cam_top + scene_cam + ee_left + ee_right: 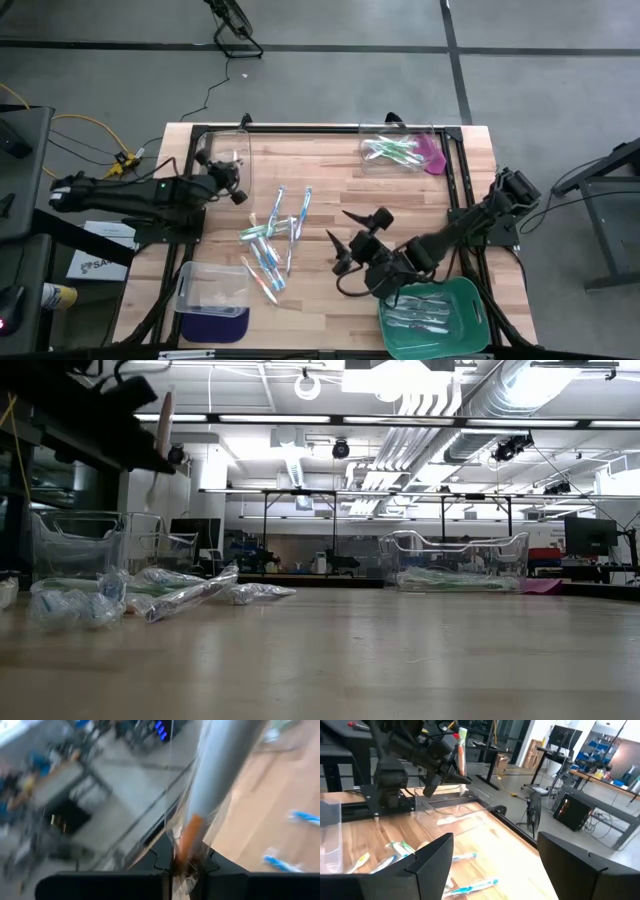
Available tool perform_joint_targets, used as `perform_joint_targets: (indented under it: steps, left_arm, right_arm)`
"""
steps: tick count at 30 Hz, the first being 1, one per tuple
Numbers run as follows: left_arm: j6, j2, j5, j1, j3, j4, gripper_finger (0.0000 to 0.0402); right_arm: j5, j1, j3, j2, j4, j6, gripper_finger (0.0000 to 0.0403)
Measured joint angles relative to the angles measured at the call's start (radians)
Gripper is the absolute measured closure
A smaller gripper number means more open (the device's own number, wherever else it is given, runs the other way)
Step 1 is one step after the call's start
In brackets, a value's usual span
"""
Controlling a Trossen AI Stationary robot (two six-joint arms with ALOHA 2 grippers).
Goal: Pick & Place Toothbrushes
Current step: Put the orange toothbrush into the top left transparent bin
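Your left claw (238,190) is clenched on 1 wrapped orange-handled toothbrush (461,753), held upright above the far-left part of the worktop (330,190). The left wrist view shows the handle pinched between both fingers with the wrapper running away from them. The clear bin at the far-left corner (228,150) sits just beside and beyond the claw, and is judged to be the drop target.

To complete this step well:

1. Carry the claw over the bin's open top, not its rim, before you lower.
2. Lower until the toothbrush tip is inside the walls. A release from height lets the light wrapped stick bounce or tip out.
3. Part the fingers fully and lift straight up. The loose wrapper may cling to a finger.

The remaining toothbrushes (272,240) lie in a loose pile at the worktop's middle-left, some crossing each other. For the next pick, choose 1 at the pile's edge.

Your right claw (349,240) hangs released, fingers wide apart, above the worktop to the right of the pile and near the green tray (470,300), which already contains pale toothbrushes. Keep it there, clear of the left arm's path.

The far-right clear bin (400,150) holds green toothbrushes, and the near-left bin (212,288) looks nearly empty.
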Motion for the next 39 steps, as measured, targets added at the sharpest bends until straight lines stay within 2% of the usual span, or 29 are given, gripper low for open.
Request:
perform_joint_targets:
  steps: [3,8,12,16,24,31,35,39]
  left_arm:
    - [-0.151,0.010,0.027,0.101,0.000,-0.078,0.0383]
    - [-0.279,0.010,0.184,0.302,0.000,-0.111,0.0383]
    - [-0.283,0.011,0.336,0.471,0.000,-0.112,0.0383]
    - [-0.284,0.034,0.537,0.627,0.000,-0.103,0.0383]
    - [-0.225,0.177,0.890,0.891,0.000,-0.110,0.0383]
    - [-0.129,0.301,1.022,0.982,0.098,-0.184,0.0372]
    - [-0.085,0.320,1.024,0.982,0.164,-0.266,0.0357]
    - [-0.063,0.312,0.977,0.982,0.205,-0.374,0.0348]
  right_arm:
    - [-0.018,-0.012,0.000,0.000,-0.023,0.038,0.0121]
    - [-0.088,-0.030,0.000,0.000,-0.046,0.055,0.0121]
    - [-0.105,-0.035,0.000,0.000,-0.068,0.090,0.0121]
    - [-0.105,-0.034,0.000,0.000,-0.086,0.106,0.0121]
    - [-0.105,-0.034,0.000,0.000,-0.087,0.106,0.0121]
    - [-0.105,-0.034,0.000,0.000,-0.097,0.106,0.0121]
    - [-0.105,-0.034,0.000,0.000,-0.099,0.106,0.0121]
    - [-0.105,-0.034,0.000,0.000,-0.105,0.122,0.0121]
